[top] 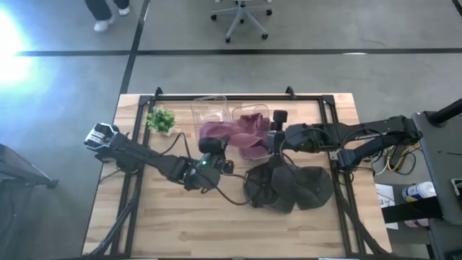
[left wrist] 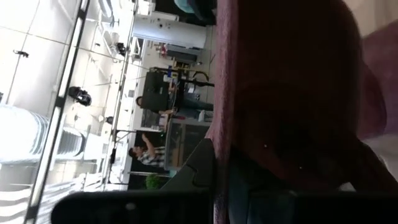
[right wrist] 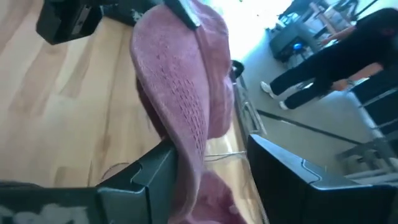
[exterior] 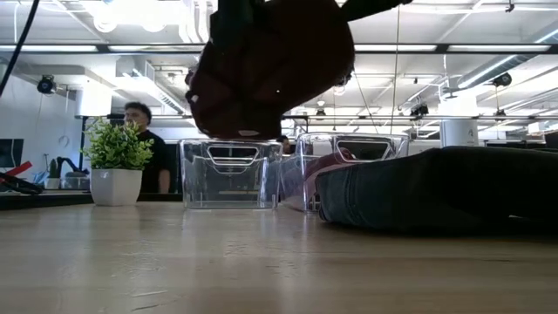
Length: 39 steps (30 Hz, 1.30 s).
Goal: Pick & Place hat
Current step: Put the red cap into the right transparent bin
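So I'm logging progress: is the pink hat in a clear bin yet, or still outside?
Still outside. The pink hat hangs in the air, shut in the left gripper, above the clear bins, clear of the table.

Open-plan robotics lab/office: wooden tabletop (top: 180, 224) on concrete floor (top: 325, 25), exposed ceiling ducts (exterior: 196, 22), strip lights (exterior: 453, 48), office chair (top: 242, 16), people at desks behind.
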### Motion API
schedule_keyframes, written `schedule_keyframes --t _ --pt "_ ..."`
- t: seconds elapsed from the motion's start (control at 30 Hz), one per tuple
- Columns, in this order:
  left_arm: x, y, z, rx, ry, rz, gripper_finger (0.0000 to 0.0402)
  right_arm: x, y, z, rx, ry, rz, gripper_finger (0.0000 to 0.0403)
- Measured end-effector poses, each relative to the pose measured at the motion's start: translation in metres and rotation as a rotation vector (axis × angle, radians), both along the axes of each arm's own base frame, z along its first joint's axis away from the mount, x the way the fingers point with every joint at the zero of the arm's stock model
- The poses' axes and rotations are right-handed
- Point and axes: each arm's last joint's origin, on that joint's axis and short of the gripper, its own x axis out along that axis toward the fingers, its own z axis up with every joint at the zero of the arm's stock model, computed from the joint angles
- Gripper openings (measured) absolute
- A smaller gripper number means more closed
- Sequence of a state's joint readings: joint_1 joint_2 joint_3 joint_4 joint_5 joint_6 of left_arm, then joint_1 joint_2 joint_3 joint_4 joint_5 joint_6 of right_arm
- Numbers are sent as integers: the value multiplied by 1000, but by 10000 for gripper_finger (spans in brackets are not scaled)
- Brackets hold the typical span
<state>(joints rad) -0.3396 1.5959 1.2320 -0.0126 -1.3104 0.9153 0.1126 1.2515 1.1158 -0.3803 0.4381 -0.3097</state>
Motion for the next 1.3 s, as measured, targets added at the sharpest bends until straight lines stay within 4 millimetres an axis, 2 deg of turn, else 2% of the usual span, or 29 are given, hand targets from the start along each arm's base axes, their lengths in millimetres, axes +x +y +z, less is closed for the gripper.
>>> schedule_keyframes --t 0.1,0.2,0.43,0.53,0.63,0.77,0.9,1.0,1.13,1.3 --pt "4 3 6 -12 -46 -8 12 4 -2 -8 13 16 3 180" --pt "6 6 10 -27 -82 -36 12 6 -5 -12 13 21 -7 153" --pt "10 9 11 -76 -121 -101 50 5 -17 -9 -61 44 -94 23" --pt "10 14 11 -106 -180 -52 83 2 -24 -6 -71 47 -120 16" --pt "7 18 12 -141 -322 95 116 -2 -30 -3 -116 53 -155 14" --pt "0 21 19 -203 -648 312 144 -8 -37 0 -234 96 -234 14" --pt "-4 19 36 -371 -993 310 149 -13 -42 9 -346 85 -323 13" --pt "-3 23 38 -480 -1213 309 149 -15 -43 16 -415 72 -360 13" --pt "1 31 31 -589 -1283 257 149 -20 -42 17 -488 127 -409 13" --pt "3 43 22 -661 -1295 246 149 -26 -42 -1 -486 235 -446 13"
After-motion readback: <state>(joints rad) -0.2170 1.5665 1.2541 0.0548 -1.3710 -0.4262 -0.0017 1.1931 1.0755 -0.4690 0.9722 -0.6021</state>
